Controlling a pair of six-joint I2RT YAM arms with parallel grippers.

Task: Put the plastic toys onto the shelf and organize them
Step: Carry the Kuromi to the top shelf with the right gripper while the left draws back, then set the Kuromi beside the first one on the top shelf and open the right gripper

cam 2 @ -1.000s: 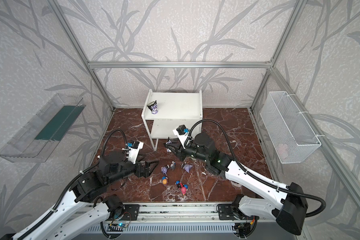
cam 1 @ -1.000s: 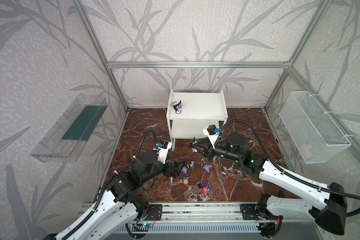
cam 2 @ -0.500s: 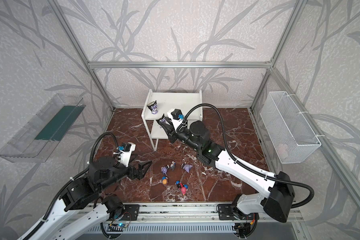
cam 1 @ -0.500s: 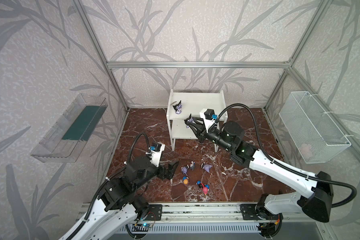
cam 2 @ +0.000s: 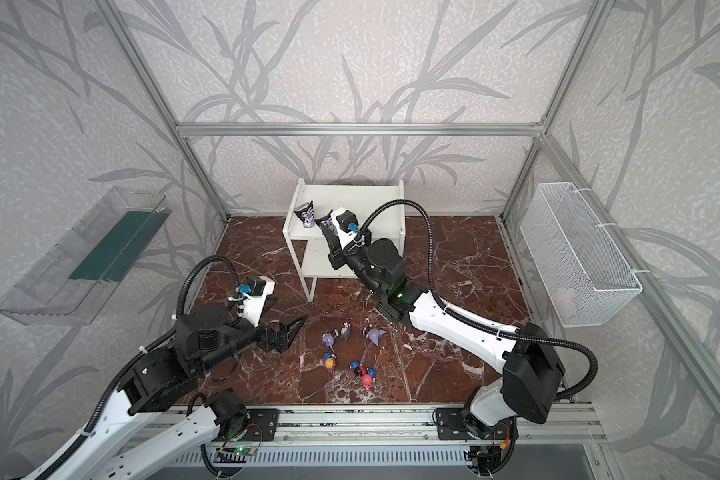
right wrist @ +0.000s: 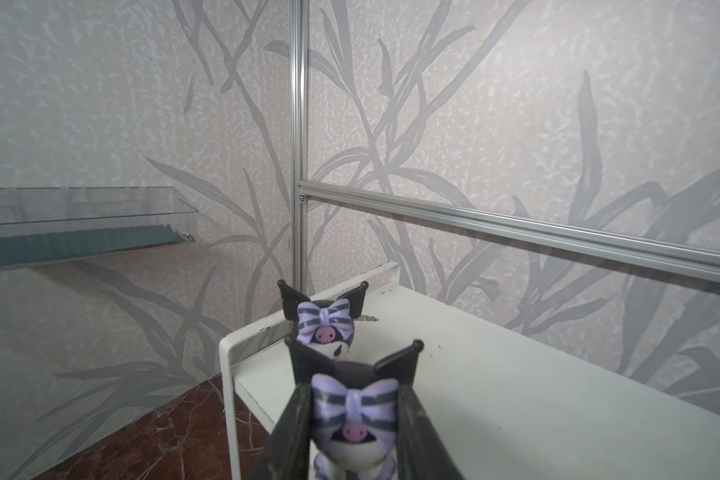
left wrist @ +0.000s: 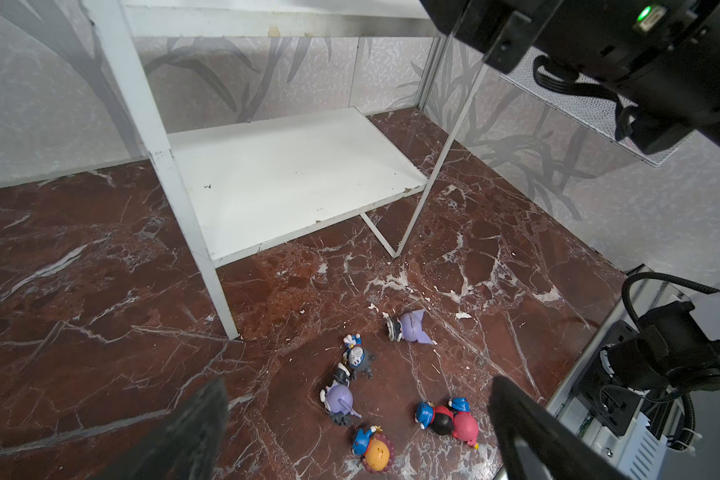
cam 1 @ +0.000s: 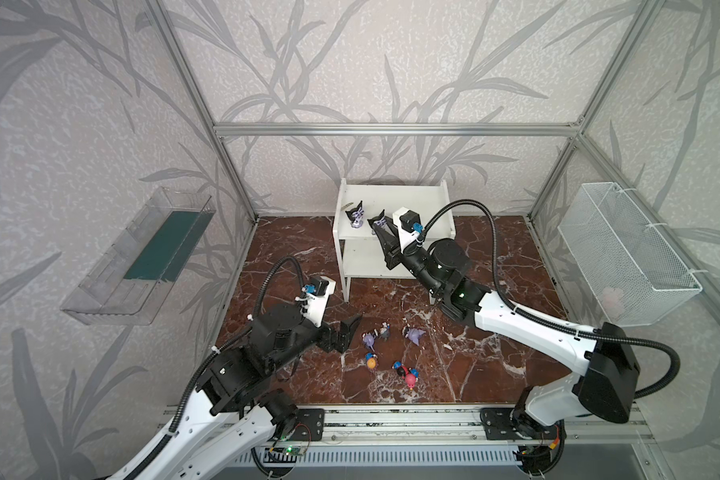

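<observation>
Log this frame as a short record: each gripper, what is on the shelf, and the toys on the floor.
right gripper: shut on held black figurine, at the shelf top tier
left gripper: open, holding nothing, well above the floor
top tier: standing black figurine, beside the held one
on floor: six toys: lavender toy, second lavender toy, grey toy, orange toy, black-red toy, pink toy

Soft even light, bowed edges, blurred foreground.
</observation>
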